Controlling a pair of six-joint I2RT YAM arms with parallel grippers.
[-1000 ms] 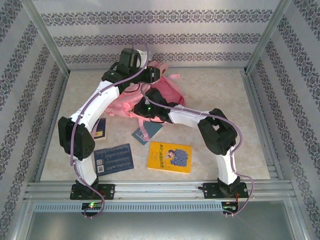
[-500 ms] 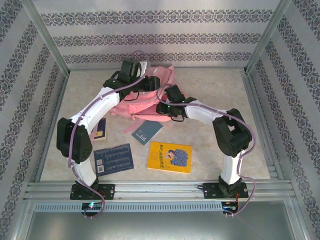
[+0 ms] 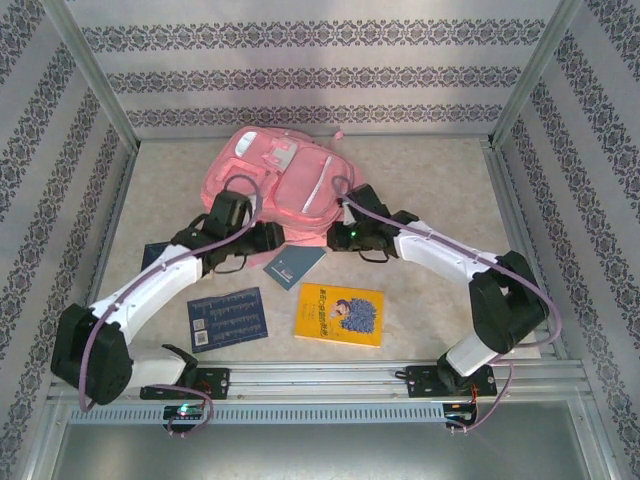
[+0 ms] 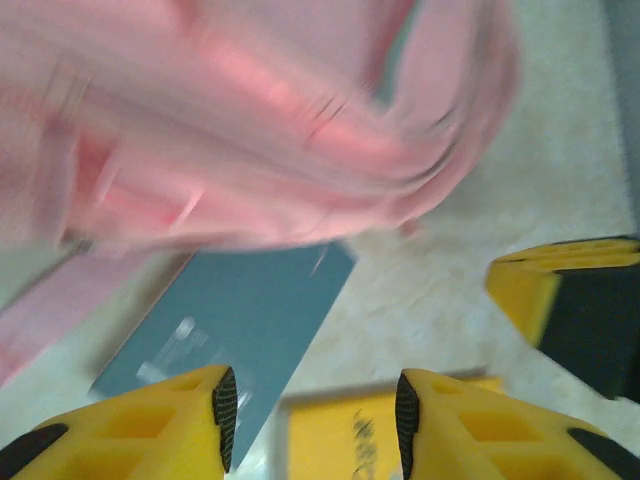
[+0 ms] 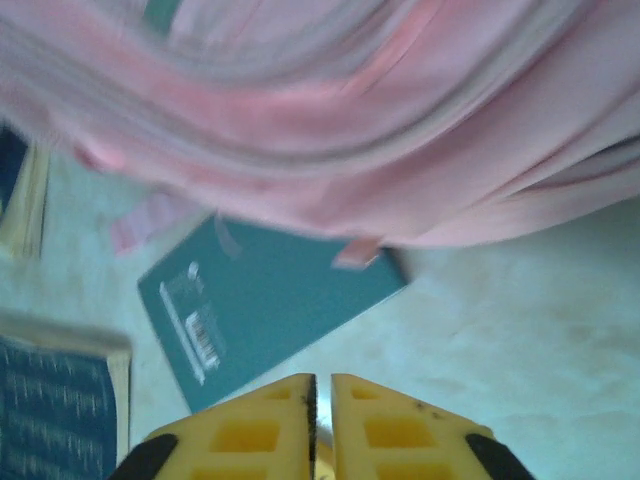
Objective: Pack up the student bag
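Observation:
The student bag (image 3: pixel 285 178), a big pink backpack with white trim, lies flat at the back middle of the table, front pockets up. Neither gripper touches it. My left gripper (image 3: pixel 274 238) is at its near left edge. In the left wrist view that gripper (image 4: pixel 315 425) is open with nothing between its fingers, and the bag (image 4: pixel 250 120) is a pink blur above. My right gripper (image 3: pixel 333 240) hovers at the bag's near right edge. The right wrist view has it (image 5: pixel 323 420) shut and empty, under the bag's lower edge (image 5: pixel 380 150).
A teal book (image 3: pixel 295 265) lies between the grippers, partly under the bag. Nearer the front are a yellow book (image 3: pixel 340 313) and a blue book (image 3: pixel 227 317). A dark book (image 3: pixel 155 255) peeks from under the left arm. Metal rails and patterned walls border the table.
The left arm has dropped and both have pulled back toward the front. The bag, bunched up under them before, now lies spread flat. The left gripper has let go and the right has shut.

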